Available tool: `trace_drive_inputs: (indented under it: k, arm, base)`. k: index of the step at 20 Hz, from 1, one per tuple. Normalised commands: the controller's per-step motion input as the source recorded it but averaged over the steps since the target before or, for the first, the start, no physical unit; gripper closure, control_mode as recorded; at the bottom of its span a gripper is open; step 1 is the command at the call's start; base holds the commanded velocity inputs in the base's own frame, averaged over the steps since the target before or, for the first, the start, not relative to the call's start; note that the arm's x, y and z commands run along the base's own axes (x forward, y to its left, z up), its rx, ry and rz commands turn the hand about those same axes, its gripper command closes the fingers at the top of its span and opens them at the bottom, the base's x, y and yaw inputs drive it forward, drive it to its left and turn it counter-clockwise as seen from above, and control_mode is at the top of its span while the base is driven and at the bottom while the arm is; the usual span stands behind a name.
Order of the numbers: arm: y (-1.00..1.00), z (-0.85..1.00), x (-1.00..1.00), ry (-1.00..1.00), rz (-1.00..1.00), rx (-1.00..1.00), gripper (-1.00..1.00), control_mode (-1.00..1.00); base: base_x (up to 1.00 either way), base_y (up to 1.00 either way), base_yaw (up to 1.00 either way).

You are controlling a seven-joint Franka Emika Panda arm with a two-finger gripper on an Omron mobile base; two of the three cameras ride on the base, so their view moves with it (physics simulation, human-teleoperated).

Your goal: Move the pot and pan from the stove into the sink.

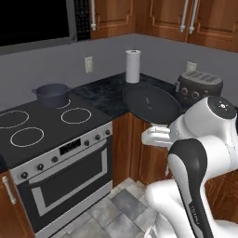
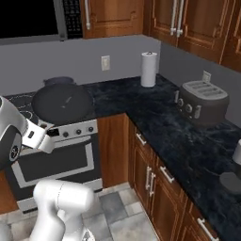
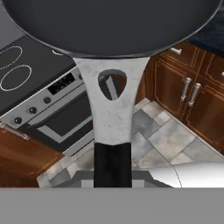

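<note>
2 cookware items apart: pot at back of stove, sitting on rear right burner ring; pan lifted clear of cooktop, held in air over floor gap between oven front and corner cabinets. Gripper clamped tight on pan's dark handle end, steel handle neck with hole running up to black dish in hand view. Pan roughly level, slightly tilted, dish pointing away from arm. From right base view, pan hiding part of stove; pot peeking behind it. Paper towel roll upright on dark marbled counter by wall outlet. Toaster on counter's right run, well apart from roll. 3 bare burner rings visible on cooktop.
</note>
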Motion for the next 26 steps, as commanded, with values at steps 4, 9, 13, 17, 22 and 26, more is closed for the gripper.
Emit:
trace_drive_inputs:
  k: [4,9,13,17,22,26]
  arm:
    - [0.0,0.0,0.0,0.0,0.0,0.0,1.0,1.0]
    - [0.0,0.0,0.0,0.0,0.0,0.0,1.0,1.0]
    - [0.0,0.0,0.0,0.0,0.0,0.0,1.0,1.0]
    - [0.0,0.0,0.0,0.0,0.0,0.0,1.0,1.0]
    - [0.0,0.0,0.0,0.0,0.0,0.0,1.0,1.0]
    - [0.0,0.0,0.0,0.0,0.0,0.0,1.0,1.0]
  base:
    - [-0.07,0.0,-0.44]
    - [-0.08,0.0,-0.43]
    - [-0.07,0.0,-0.43]
    - [-0.07,0.0,-0.43]
    - [-0.06,0.0,-0.43]
    - [-0.06,-0.02,-0.42]
